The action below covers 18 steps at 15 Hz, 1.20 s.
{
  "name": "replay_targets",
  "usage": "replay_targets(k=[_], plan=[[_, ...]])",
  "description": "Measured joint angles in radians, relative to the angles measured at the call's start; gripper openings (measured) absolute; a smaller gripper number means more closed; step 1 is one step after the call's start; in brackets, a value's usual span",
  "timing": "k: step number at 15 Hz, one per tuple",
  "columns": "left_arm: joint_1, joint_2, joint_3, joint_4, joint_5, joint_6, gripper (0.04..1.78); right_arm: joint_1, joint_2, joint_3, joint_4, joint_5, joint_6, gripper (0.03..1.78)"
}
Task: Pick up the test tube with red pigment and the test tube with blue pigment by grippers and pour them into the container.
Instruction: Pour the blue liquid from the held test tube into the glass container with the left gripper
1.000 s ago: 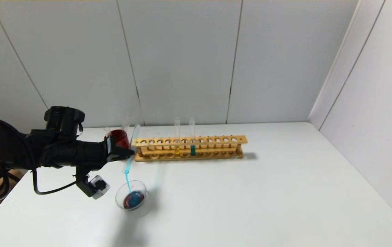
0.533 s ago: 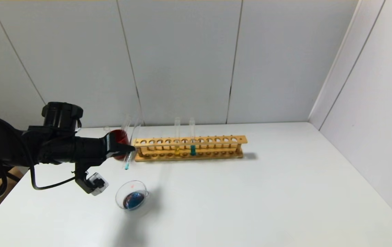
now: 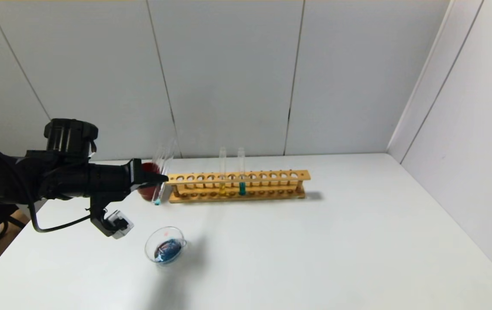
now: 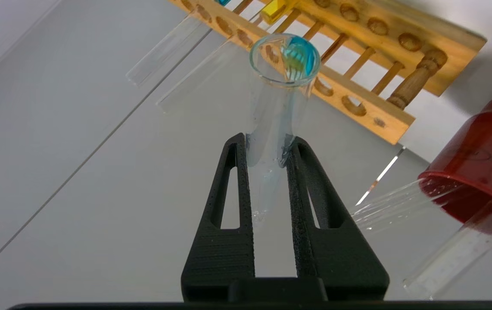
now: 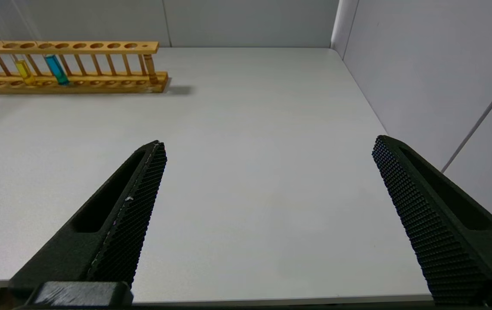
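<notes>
Right tool [image 5: 267, 215]: nearest item, black ribbed fingers spread wide over bare white table [image 5: 250, 172], holding nothing, idle.

Container [image 3: 165, 245]: low round clear glass dish near the table's front left, a dark red-and-blue pool in its bottom. Both pigments look to be in it, so pouring seems finished.

Left tool [image 4: 270, 150]: black slotted fingers pinching the test tube with blue pigment [image 4: 277, 107] at mid-length, beyond the dish and beside the rack's left end. The tube is smooth clear glass with a round mouth, tipped mouth-down, only a teal trace at its rim. Step in hand, as I judge it: disposing of the emptied tube. Next move calls for setting it into a holder without knocking glass on glass.

Red cup [image 4: 478, 168]: opaque, glossy, close behind the tool, clear tubes leaning in it.

Rack [image 3: 237, 185]: pale wood, a row of round holes, carrying a yellow-liquid tube [image 3: 222, 172] and a teal-liquid tube [image 3: 241, 172].
</notes>
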<state>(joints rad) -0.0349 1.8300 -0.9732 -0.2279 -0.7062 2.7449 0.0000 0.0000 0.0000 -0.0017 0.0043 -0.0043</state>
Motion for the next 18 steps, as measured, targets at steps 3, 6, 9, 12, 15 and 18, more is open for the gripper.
replay_targets(k=[3,6,9,12,15,18], plan=[[-0.001,-0.022,-0.016,0.011,0.001,0.0,0.3,0.0,0.0,0.0,0.0,0.0,0.0,1.75],[-0.002,-0.034,-0.022,0.017,0.001,0.0,0.3,0.0,0.0,0.0,0.0,0.0,0.0,1.75],[-0.003,-0.04,-0.023,0.046,0.0,0.0,0.3,0.0,0.0,0.0,0.0,0.0,0.0,1.75],[-0.003,-0.042,-0.024,0.076,0.0,0.0,0.3,0.0,0.0,0.0,0.0,0.0,0.0,1.75],[-0.002,-0.047,-0.031,0.085,-0.003,0.0,0.3,0.0,0.0,0.0,0.0,0.0,0.0,1.75],[-0.002,-0.052,-0.041,0.083,-0.003,0.0,0.3,0.0,0.0,0.0,0.0,0.0,0.0,1.75]])
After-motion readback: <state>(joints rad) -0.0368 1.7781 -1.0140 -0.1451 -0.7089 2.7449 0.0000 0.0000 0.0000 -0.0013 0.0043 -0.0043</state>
